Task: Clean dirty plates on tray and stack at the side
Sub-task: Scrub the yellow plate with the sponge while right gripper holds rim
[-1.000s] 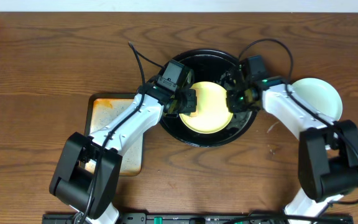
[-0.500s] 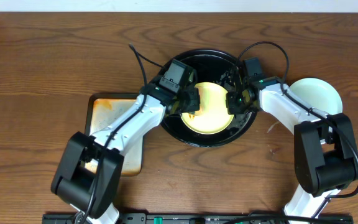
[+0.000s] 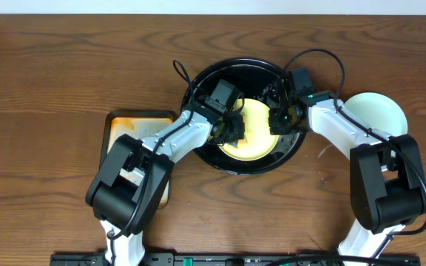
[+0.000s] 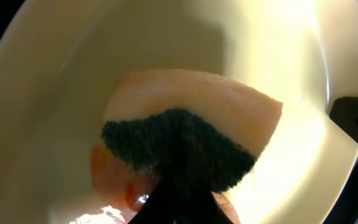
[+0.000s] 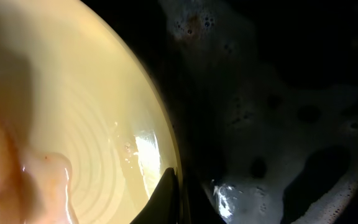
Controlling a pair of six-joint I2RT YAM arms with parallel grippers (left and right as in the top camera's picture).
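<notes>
Wood surface (image 3: 50, 66), tray (image 3: 244, 71) centre | my left tool (image 3: 231, 133) clamps sponge (image 4: 185, 140) on yellow plate (image 3: 259, 127) | right tool (image 3: 276, 122) pinches rim

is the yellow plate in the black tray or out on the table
In the tray: the yellow plate lies inside the rim of the black tray, the right gripper pinching its edge, a sponge on it.

Glossy black tray (image 3: 250, 68), smooth yellow plastic plate (image 3: 256, 129), grainy wood table (image 3: 65, 66)
</notes>
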